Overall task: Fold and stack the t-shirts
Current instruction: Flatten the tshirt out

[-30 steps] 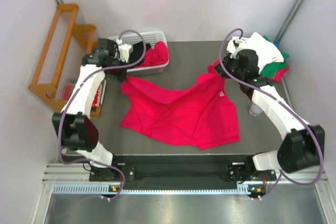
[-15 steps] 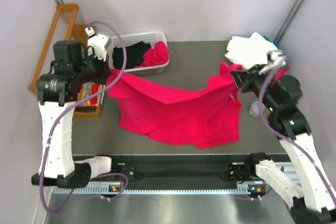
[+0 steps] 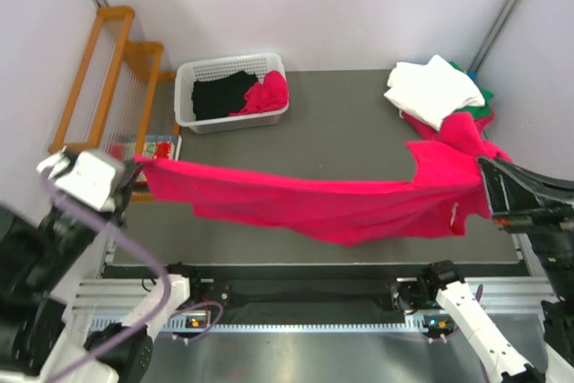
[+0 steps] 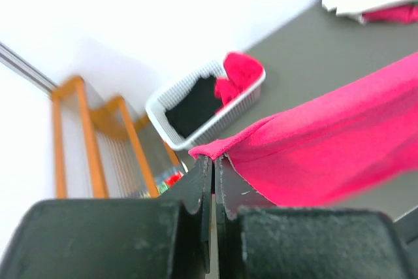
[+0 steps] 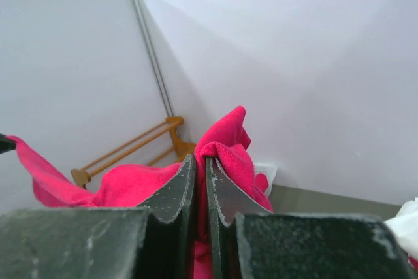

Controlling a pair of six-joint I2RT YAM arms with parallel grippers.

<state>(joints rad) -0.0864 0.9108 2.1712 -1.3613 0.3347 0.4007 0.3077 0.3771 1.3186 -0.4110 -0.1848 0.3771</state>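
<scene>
A crimson-red t-shirt (image 3: 314,205) hangs stretched across the near half of the table, sagging in the middle, its white label (image 3: 456,214) near the right end. My left gripper (image 3: 136,170) is shut on its left corner, and in the left wrist view that gripper (image 4: 213,161) pinches the red hem (image 4: 215,148). My right gripper (image 3: 484,178) is shut on the right end; the cloth (image 5: 228,142) bunches over my right gripper (image 5: 200,159) in the right wrist view. Folded tees lie stacked at the back right: white (image 3: 433,87) on top, green (image 3: 485,96) and red (image 3: 420,120) under it.
A white lattice basket (image 3: 193,118) at the back left holds a black tee (image 3: 220,93) and a red one (image 3: 269,91). An orange wooden rack (image 3: 108,69) stands left of the table, with a colourful packet (image 3: 148,145) beside it. White walls close in on both sides.
Both arms have swung up and back toward the near edge. The red t-shirt has come off the table and is pulled out long between the two grippers.
</scene>
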